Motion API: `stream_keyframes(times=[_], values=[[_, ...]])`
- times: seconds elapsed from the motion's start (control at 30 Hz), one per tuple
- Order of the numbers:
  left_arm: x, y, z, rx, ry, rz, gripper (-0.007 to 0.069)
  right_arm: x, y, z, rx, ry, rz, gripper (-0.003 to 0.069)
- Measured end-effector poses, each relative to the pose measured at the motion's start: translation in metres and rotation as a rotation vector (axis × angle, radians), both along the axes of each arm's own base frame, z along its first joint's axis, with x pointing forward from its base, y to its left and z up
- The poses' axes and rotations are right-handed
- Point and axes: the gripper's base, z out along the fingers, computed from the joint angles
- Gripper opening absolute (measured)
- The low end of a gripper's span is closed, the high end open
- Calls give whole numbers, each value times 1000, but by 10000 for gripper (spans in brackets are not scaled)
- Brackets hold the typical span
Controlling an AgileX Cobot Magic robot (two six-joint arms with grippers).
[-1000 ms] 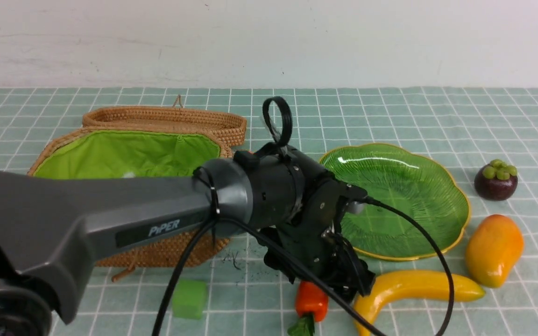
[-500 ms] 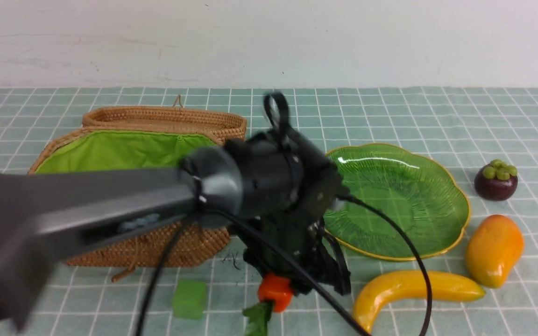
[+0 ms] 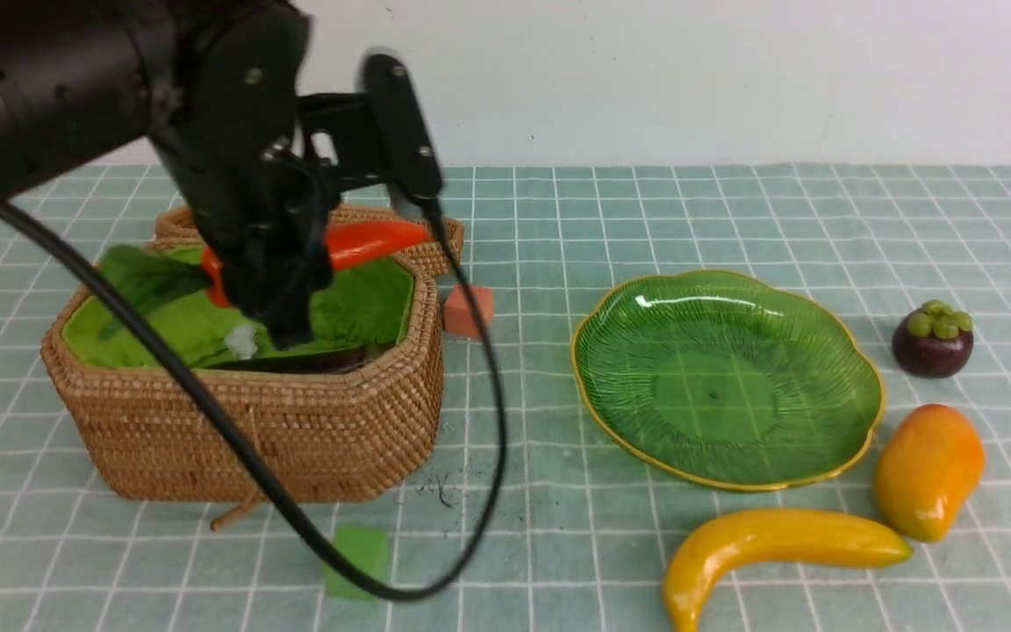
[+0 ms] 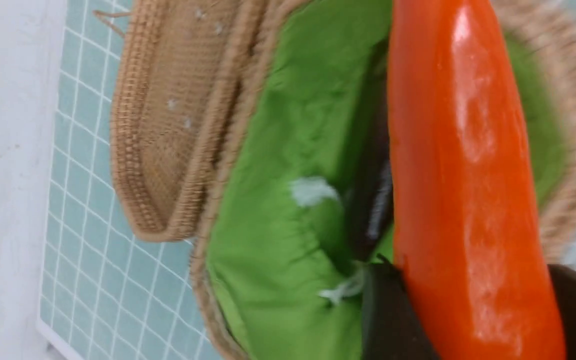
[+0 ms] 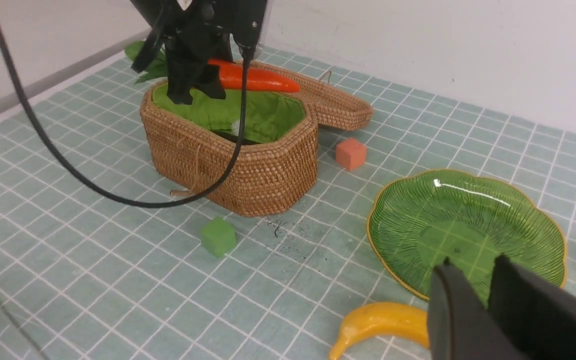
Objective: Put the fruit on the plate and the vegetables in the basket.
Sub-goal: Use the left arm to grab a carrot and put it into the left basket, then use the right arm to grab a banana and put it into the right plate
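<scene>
1. Found the right gripper (image 5: 474,265) only in its own wrist view, cut off at the frame edge. Dark fingers narrowly apart and empty, seen against the near rim of the wide, translucent green glass plate (image 3: 821,439).
2. Noted, nearest the front camera, a small green cube (image 3: 356,550) partly crossed by a black cable (image 3: 479,369). Noted also a curved yellow toy banana (image 3: 777,540), one end cut off at the lower edge, just in front of the plate.
3. Saw an oval orange-yellow toy mango (image 3: 928,470) just beside the plate's right rim and, farther back, a round dark-purple toy mangosteen (image 3: 933,339). All three on the teal checked cloth (image 3: 646,219), outside the plate.
4. Saw the left arm (image 3: 49,88) entering high from the left, wrist bent downward and blurred. Left gripper (image 3: 273,263) clamped on an orange-red tapered toy vegetable (image 3: 374,241), held level above the open octagonal brown wicker basket (image 3: 295,439).
5. Made out in the basket's bright green lining only a dark glossy shape (image 3: 295,360), too hidden to name.
6. Marked a small orange cube (image 3: 468,310) between basket and plate, and the woven lid (image 3: 435,237) lying open behind.
</scene>
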Motion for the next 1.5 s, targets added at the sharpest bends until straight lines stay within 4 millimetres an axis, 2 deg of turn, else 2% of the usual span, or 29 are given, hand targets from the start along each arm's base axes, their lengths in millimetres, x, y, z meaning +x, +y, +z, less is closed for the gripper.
stream_keyframes(times=[0.13, 0.2, 0.27, 0.33, 0.4, 0.53, 0.57, 0.63, 0.7, 0.8, 0.83, 0.87, 0.9, 0.93, 0.97, 1.0, 1.07, 1.17, 1.2, 1.23, 1.27, 1.33, 1.37, 1.4, 1.47, 1.5], values=[[24, 18, -20, 14, 17, 10, 358, 2, 0, -2, -1, 7, -1, 122], [30, 22, -26, 12, 16, 28, 400, 3, 1, -4, 0, 11, -2, 122], [32, 24, -27, 8, 11, 43, 443, 4, 1, -5, 1, 14, -2, 122], [33, 25, -26, -7, -1, 81, 576, 6, 2, -6, 11, 17, 1, 122], [32, 26, -25, -35, -8, 130, 641, 8, 3, -7, 18, 22, 7, 122], [23, 23, -19, -113, 0, 254, 644, 15, 5, -7, 18, 45, 9, 123], [17, 20, -13, -155, -8, 296, 618, 20, 5, -7, 15, 62, 9, 123], [-2, 7, 9, -275, -61, 355, 510, 33, 9, -8, -6, 126, 17, 123], [-26, -6, 34, -404, -108, 387, 372, 46, 12, -9, -30, 194, 28, 124], [-77, -23, 76, -638, -152, 397, 72, 71, 17, -14, -64, 303, 39, 127], [-80, -23, 79, -647, -155, 388, 59, 75, 18, -15, -67, 316, 39, 127], [-93, -24, 86, -694, -157, 384, 17, 82, 19, -16, -72, 341, 40, 127], [-119, -23, 97, -768, -153, 357, -13, 95, 22, -20, -82, 385, 38, 127], [-133, -18, 101, -803, -148, 351, -13, 103, 23, -23, -89, 411, 36, 127], [-136, -17, 101, -809, -147, 349, -13, 106, 24, -24, -93, 421, 36, 127], [-155, -11, 101, -845, -125, 335, -13, 117, 26, -28, -110, 450, 40, 127], [-181, 0, 93, -889, -86, 315, -13, 130, 31, -35, -147, 489, 68, 127], [-217, 22, 64, -968, -20, 285, -13, 148, 51, -49, -212, 554, 178, 113], [-224, 27, 56, -987, -8, 278, -13, 154, 59, -55, -226, 588, 205, 106], [-228, 30, 56, -1006, -10, 269, -13, 155, 61, -56, -228, 595, 211, 104], [-238, 39, 38, -1028, 10, 263, -13, 163, 76, -66, -235, 667, 235, 97], [-248, 50, 22, -1068, 9, 243, -13, 174, 96, -83, -226, 809, 189, 95], [-249, 50, 21, -1078, 5, 237, -13, 177, 99, -87, -236, 830, 178, 95], [-257, 59, 12, -1119, -12, 213, -13, 185, 112, -102, -236, 929, 91, 98], [-263, 66, 0, -1163, -26, 185, -13, 194, 128, -120, -282, 978, -9, 110], [-267, 70, -4, -1195, -40, 163, -13, 202, 139, -136, -309, 1011, -103, 128]])
